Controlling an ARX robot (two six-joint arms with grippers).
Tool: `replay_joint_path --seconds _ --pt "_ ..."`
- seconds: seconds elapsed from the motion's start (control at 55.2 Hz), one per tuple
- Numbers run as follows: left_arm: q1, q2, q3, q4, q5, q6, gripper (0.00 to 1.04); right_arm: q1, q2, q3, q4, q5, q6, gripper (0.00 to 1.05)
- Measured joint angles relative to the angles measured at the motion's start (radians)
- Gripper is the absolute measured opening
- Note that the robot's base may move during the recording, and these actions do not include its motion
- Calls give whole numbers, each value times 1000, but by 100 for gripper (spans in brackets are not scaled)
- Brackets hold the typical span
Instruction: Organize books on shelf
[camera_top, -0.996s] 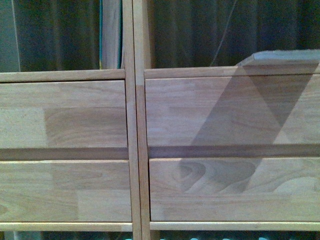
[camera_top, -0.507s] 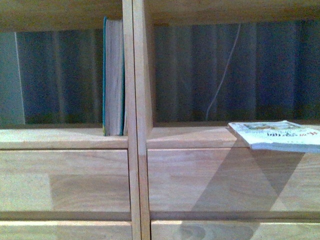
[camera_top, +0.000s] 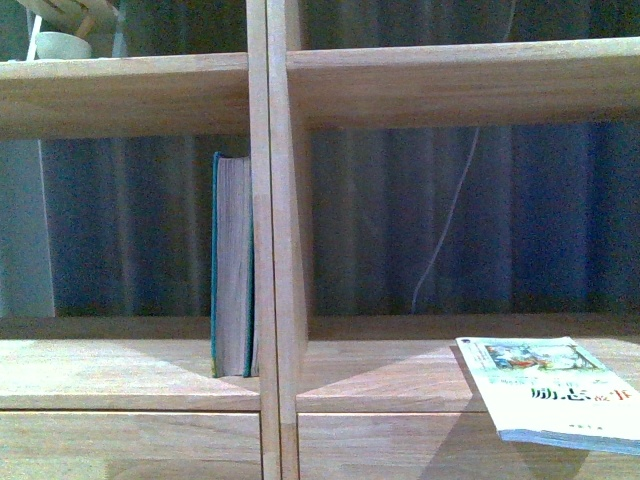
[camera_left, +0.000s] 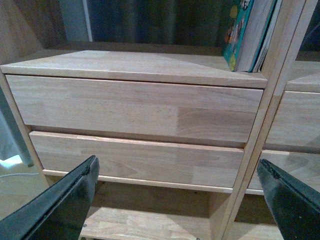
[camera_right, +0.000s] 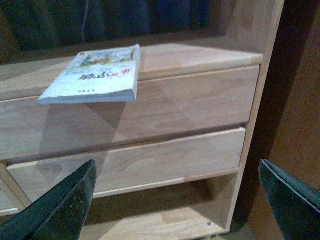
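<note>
The light-wood shelf (camera_top: 272, 250) fills the front view, its central divider running top to bottom. A thick teal book (camera_top: 232, 270) stands upright against the divider in the left compartment; the left wrist view shows it (camera_left: 245, 30) above the drawers. A thin white paperback (camera_top: 550, 385) lies flat in the right compartment and overhangs the front edge; in the right wrist view it (camera_right: 95, 75) rests above the drawer fronts. My left gripper (camera_left: 177, 200) and right gripper (camera_right: 177, 200) are both open and empty, low in front of the drawers, apart from the books.
A pale bowl-like object (camera_top: 62, 42) sits on the upper left shelf board. A thin white cable (camera_top: 445, 230) hangs in front of the dark curtain behind the right compartment. A darker reddish cabinet (camera_right: 295, 115) stands close beside the shelf's right side. Open lower compartments (camera_right: 165, 210) lie beneath the drawers.
The front view has risen: the lower drawer fronts have dropped out of the picture, and the open compartments, the upper shelf board and both books have come into view.
</note>
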Motion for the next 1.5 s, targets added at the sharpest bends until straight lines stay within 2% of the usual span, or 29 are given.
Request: replay_joint_path --seconds 0.163,0.562,0.725,1.105,1.503 --pt "0 0 0 0 0 0 97 -1 234 69 58 -2 169 98" --pt "0 0 0 0 0 0 97 48 910 355 216 -26 760 98" --pt "0 0 0 0 0 0 97 65 1070 452 234 -24 910 98" --pt "0 0 0 0 0 0 97 98 1321 645 290 0 1048 98" --pt "0 0 0 0 0 0 97 98 1501 845 293 24 1090 98"
